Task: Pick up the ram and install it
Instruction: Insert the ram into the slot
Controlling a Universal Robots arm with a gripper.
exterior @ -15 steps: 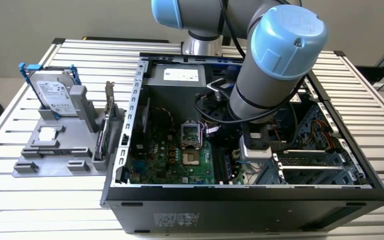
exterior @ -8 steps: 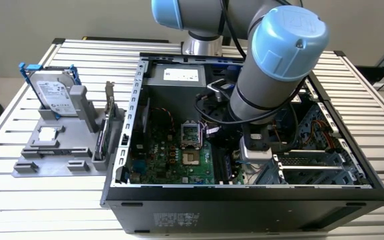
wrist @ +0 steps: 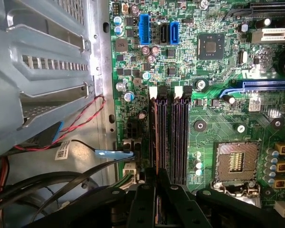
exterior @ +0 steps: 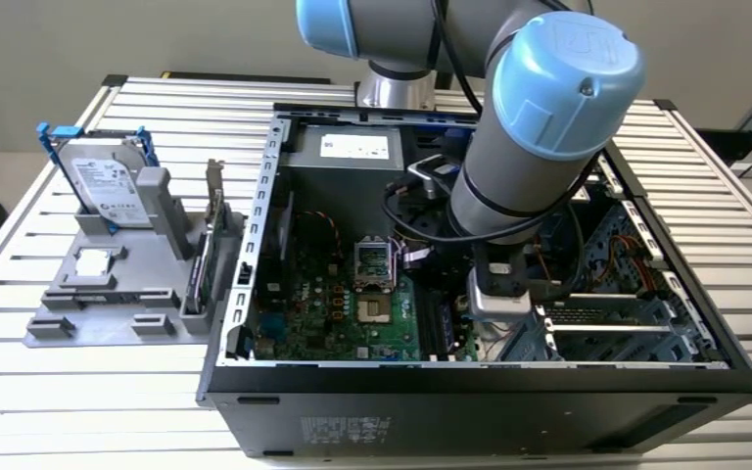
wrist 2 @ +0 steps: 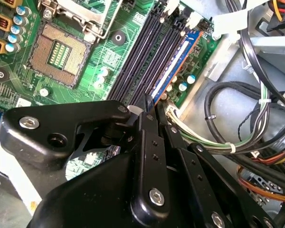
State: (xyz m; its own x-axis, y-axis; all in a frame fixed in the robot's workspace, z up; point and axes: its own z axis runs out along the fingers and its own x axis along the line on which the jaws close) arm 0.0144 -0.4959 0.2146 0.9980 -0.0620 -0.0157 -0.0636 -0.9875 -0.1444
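Note:
The ram [wrist 2: 175, 64] is a narrow stick with a bluish face. It stands on edge in the memory slot nearest the motherboard's edge, alongside the empty black slots [wrist 2: 142, 57]. My gripper [wrist 2: 148, 107] is down inside the open computer case [exterior: 258, 245], and its black fingers are shut on the near end of the ram. In the first wrist view the gripper [wrist: 156, 178] sits over the end of the slots [wrist: 171, 133]. In the exterior view the gripper [exterior: 492, 328] hangs low over the board's back right part.
A bundle of cables [wrist 2: 237, 109] lies close beside the ram's slot. The CPU socket [wrist: 235, 161] is on the other side. A metal drive cage [wrist: 42, 71] stands near. Outside the case, a grey fixture [exterior: 102, 313] holds a hard drive [exterior: 109, 181] and an upright card [exterior: 212, 245].

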